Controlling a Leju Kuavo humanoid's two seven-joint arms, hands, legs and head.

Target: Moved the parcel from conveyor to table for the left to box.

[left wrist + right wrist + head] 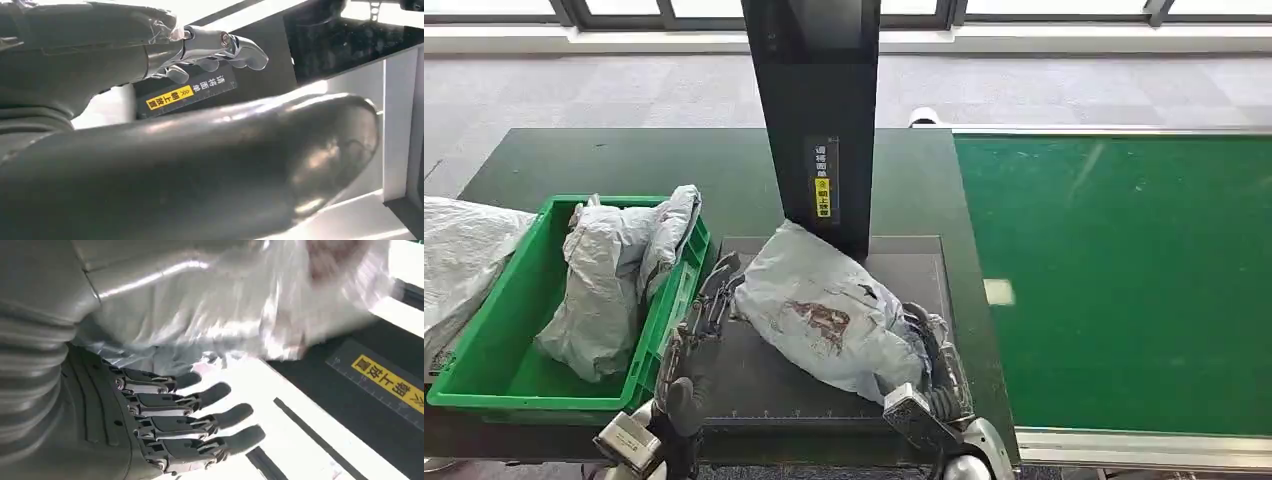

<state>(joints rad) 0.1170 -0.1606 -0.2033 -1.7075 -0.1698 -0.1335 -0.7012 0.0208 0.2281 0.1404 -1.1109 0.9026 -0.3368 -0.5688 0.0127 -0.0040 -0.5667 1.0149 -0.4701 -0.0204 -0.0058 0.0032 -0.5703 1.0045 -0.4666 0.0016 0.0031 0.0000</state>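
We note parcel point(829, 315) hides most of right hand point(934, 365) in head view; contact under bag not discernible. Right wrist view: parcel point(260, 305) blurred, print unreadable. Left wrist view: thick thumb point(200, 170) blocks whatever lies beyond it. Grey bag point(459, 260) beside green bin point(484, 385) cut off by picture edge. Small text on black post's label point(822, 180) too small to read.

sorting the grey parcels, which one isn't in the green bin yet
The grey parcel lying on the dark scanner pad between both hands; the other parcels sit inside the green bin, except the grey bag beside it.
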